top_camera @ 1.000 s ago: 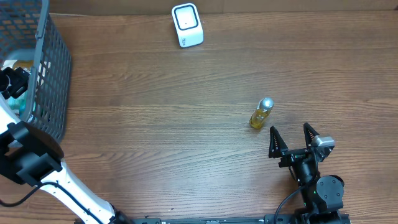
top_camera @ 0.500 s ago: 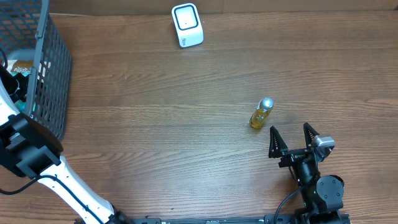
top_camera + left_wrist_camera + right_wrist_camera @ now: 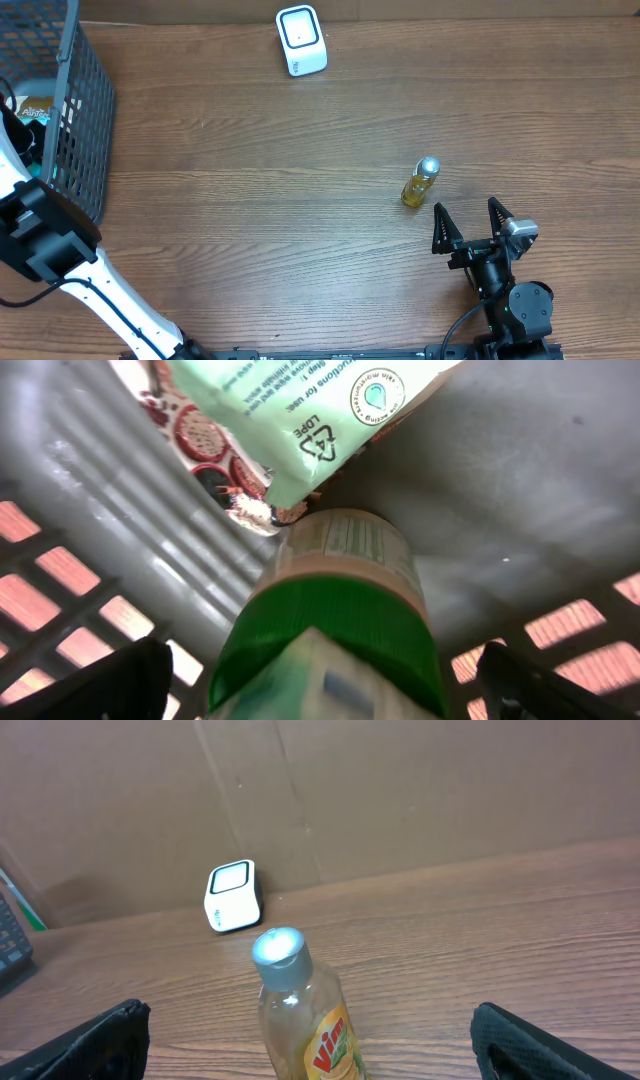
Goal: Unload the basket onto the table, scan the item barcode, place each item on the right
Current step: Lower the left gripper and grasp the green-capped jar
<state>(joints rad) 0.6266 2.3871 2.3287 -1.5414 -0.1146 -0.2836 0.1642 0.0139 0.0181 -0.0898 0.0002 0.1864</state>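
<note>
overhead, the right claw [image 3: 466,215] gapes just short of the yellow bottle [image 3: 420,183] upright on the worktop [image 3: 250,200], well apart from the scanner [image 3: 300,40]. only the left wrist view shows the left claw [image 3: 320,695] spread wide over a green-capped jar [image 3: 340,610] in the basket [image 3: 85,110], beneath a pouch [image 3: 290,410].

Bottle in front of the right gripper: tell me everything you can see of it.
The bottle is small, apparently clear plastic, holding yellow liquid under a silver cap. A label with red "Vim" lettering faces the right gripper. It stands upright on the wooden table, just ahead of that open gripper, untouched. No barcode shows.
</note>
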